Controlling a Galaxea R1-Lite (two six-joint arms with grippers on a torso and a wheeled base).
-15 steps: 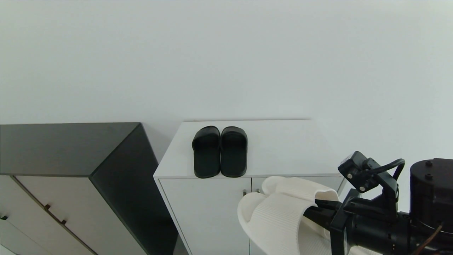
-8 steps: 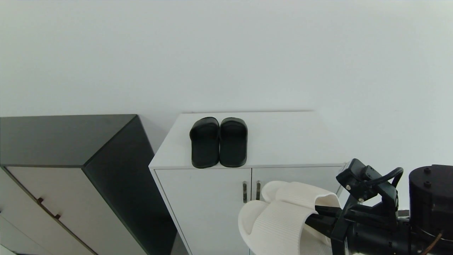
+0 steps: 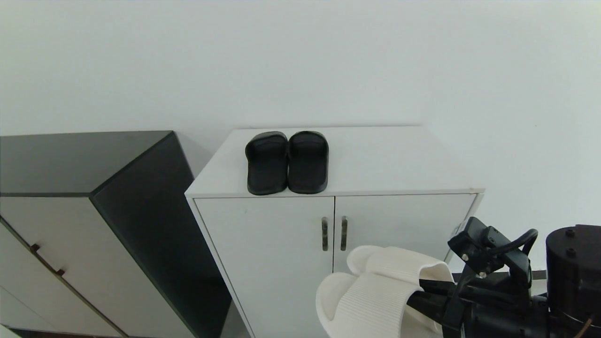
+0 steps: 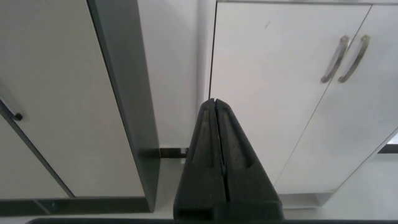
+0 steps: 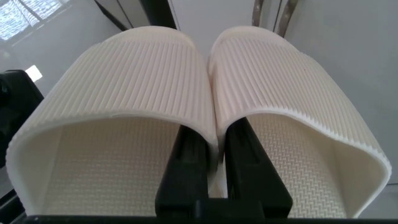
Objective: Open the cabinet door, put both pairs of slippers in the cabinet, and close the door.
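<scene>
Head view: our cabinet [image 3: 263, 263] has its 2 doors shut, the black slippers [image 3: 286, 162] sit at its top's front edge, and our right gripper [image 5: 212, 146] is clamped on the white slippers [image 3: 375, 291] before the right door. We judge nothing finished; our left gripper [image 4: 214, 111], pressed together empty, has free room toward the handles [image 3: 324, 234].

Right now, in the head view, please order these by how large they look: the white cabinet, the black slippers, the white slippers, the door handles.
1. white cabinet
2. white slippers, nearer the camera, so their lead over the black pair is unsure
3. black slippers
4. door handles
</scene>
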